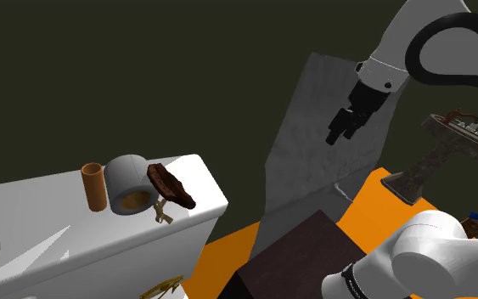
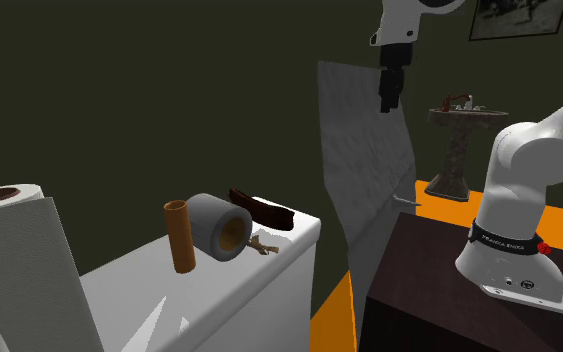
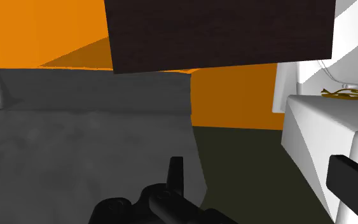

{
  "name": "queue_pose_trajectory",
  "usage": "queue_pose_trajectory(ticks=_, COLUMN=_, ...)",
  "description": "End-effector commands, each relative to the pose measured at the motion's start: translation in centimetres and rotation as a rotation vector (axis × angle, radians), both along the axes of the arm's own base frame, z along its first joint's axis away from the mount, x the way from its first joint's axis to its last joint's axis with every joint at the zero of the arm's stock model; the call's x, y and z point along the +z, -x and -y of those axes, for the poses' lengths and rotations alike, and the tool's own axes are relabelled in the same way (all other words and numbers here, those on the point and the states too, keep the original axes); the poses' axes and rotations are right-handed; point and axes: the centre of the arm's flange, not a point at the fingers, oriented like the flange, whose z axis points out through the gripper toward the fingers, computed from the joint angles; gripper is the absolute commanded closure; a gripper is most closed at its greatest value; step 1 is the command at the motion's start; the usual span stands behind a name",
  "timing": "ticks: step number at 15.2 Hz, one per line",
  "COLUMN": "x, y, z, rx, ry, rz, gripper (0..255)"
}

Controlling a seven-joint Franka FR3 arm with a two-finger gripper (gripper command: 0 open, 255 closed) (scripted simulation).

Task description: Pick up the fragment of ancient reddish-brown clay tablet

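The all-black two-finger hand [image 1: 339, 136] hung in the air, released, grasping nothing; in the wrist view its fingers [image 3: 355, 191] stood apart with nothing between them. In the shoulder view it showed against a tall grey mottled panel [image 1: 313, 153] that rose from the orange floor [image 1: 373, 200]. At the hand's 3 o'clock in that view stood a brownish stone-like pedestal basin [image 1: 439, 149], and at its 6 o'clock lay the dark brown box stand [image 1: 300, 259] that carried the white arm [image 1: 436, 246].

Well apart from the hand, at about its 9 o'clock in the shoulder view, the flat reddish-brown clay tablet fragment [image 1: 170, 186] rested near the edge of a white tabletop [image 1: 50, 246]. The fragment sat tilted, just beside a grey roll with a brown hollow core [image 1: 131, 184], at the roll's 3 o'clock. An upright orange-brown cylinder [image 1: 95, 187] stood at the roll's 9 o'clock, close against it. A small tan key-like piece [image 1: 162, 212] lay at the fragment's 6 o'clock, by the tabletop's rim. In the second exterior view a large white paper roll [image 2: 19, 270] stood at the cylinder's 8 o'clock, nearer the camera.
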Motion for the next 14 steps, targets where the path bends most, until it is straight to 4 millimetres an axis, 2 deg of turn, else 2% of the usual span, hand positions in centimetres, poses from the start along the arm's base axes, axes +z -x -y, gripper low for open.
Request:
queue_pose_trajectory(ticks=1, x=0.0, y=0.0, z=0.0, rx=0.0, ry=0.0, rz=0.0, gripper=0)
queue_pose_trajectory(ticks=14, x=-4.0, y=-2.5, z=-17.6, rx=0.222, ry=0.137, rz=0.183, gripper=0)
